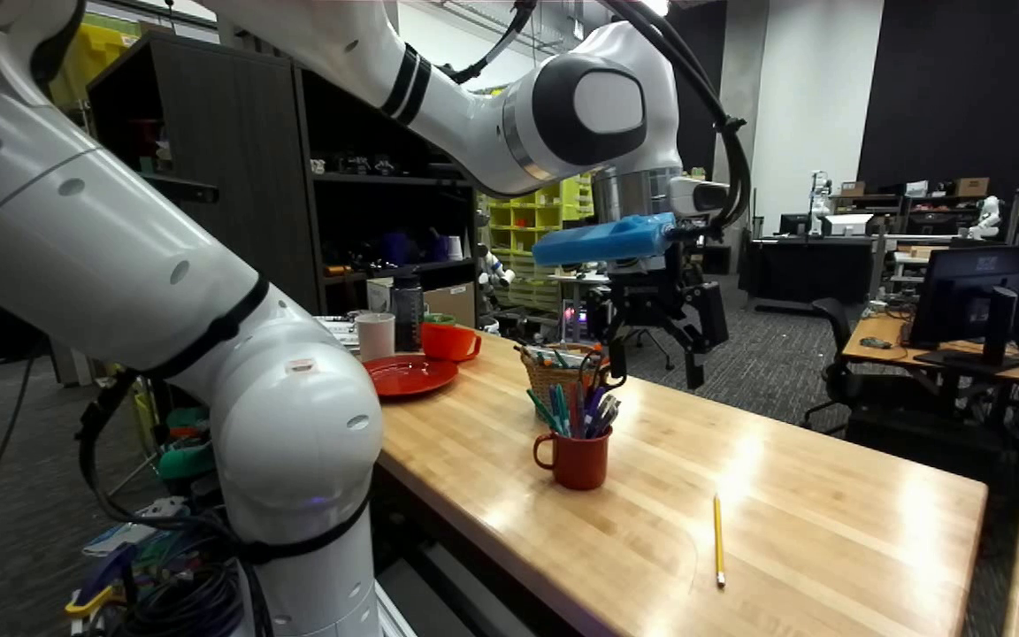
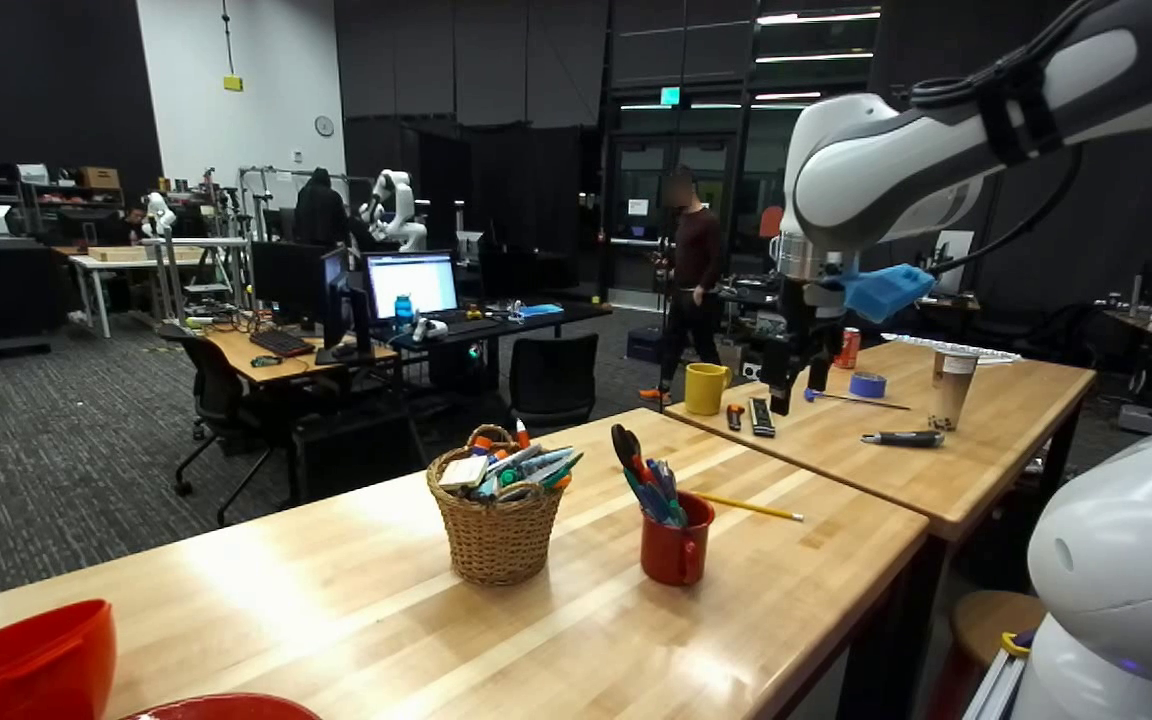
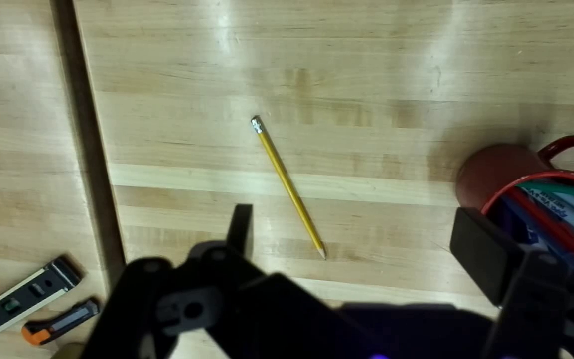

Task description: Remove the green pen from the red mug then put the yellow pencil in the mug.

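Observation:
The red mug (image 1: pixel 580 462) stands upright on the wooden table, packed with several pens, markers and scissors; it also shows here (image 2: pixel 674 550) and at the right of the wrist view (image 3: pixel 491 172). A green pen (image 3: pixel 558 190) leans in the mug against its handle side and shows in an exterior view (image 1: pixel 543 411). The yellow pencil (image 3: pixel 291 189) lies flat on the table beside the mug, seen in both exterior views (image 1: pixel 719 540) (image 2: pixel 751 507). My gripper (image 1: pixel 656 367) is open and empty, high above the table, fingers down; the wrist view (image 3: pixel 361 237) shows its fingers wide apart.
A wicker basket (image 2: pixel 501 540) full of pens stands beside the mug. A red plate (image 1: pixel 408 376) and red-orange bowl (image 1: pixel 450 342) are farther along. Across a gap, another table holds a yellow mug (image 2: pixel 704 388), a level (image 3: pixel 23 299) and a box cutter (image 3: pixel 60 321).

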